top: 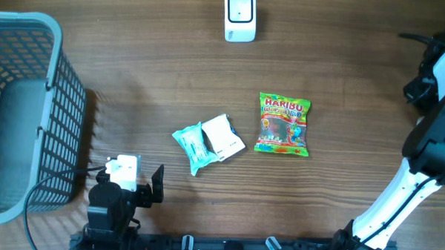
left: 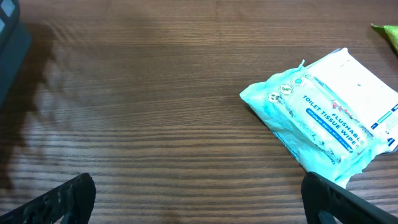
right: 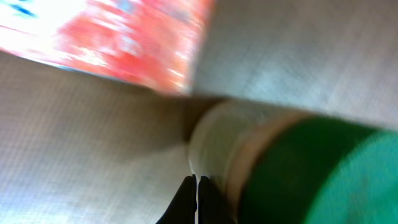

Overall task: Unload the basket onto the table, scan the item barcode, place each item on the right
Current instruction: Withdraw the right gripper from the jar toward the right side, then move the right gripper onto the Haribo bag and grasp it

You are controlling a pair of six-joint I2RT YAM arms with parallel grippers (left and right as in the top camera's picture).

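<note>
Three items lie mid-table: a Haribo bag (top: 282,125), a teal toilet-wipes packet (top: 192,147) and a white packet (top: 223,137) lapping over it. The white scanner (top: 240,16) stands at the far edge. My left gripper (top: 130,183) sits near the front edge, left of the packets, open with bare wood between its fingers. In the left wrist view the wipes packet (left: 317,118) lies ahead to the right of the left gripper (left: 199,205). My right gripper (right: 197,202) is shut on nothing, facing a blurred red packet and a green-ended cylinder on the table's right side. No barcode is readable.
A grey-blue mesh basket (top: 30,96) fills the left side of the table, its corner (left: 9,37) showing in the left wrist view. The right arm (top: 429,147) is folded at the right edge.
</note>
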